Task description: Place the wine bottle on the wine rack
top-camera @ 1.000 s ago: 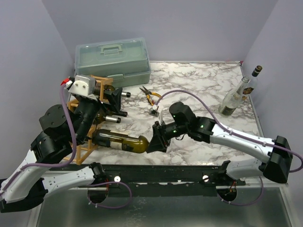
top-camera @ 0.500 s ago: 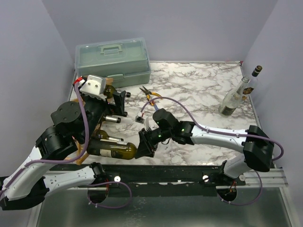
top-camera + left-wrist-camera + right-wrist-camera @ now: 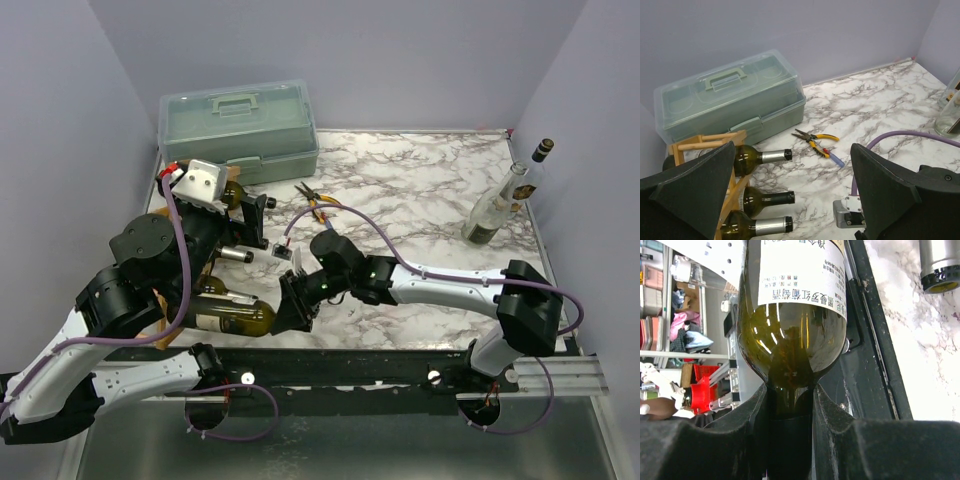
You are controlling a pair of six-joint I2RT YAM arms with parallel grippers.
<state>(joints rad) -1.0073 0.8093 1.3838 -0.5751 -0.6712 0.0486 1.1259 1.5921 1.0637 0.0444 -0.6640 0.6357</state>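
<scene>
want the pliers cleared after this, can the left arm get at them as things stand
Probably yes: the left gripper is open and empty, and the pliers lie on bare marble ahead of it; a blue-handled tool lies against them, and the right arm and its purple cable are nearby.

Overhead, left wrist share toolbox (image 3: 238, 125); right wrist near bottle (image 3: 792, 315).

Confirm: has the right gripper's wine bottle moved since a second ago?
Yes. The wine bottle slid left toward the wine rack, farther from the pliers.

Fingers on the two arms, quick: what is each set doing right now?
Left gripper: open, holding nothing.
Right gripper: closed on the neck of the dark green wine bottle.
</scene>
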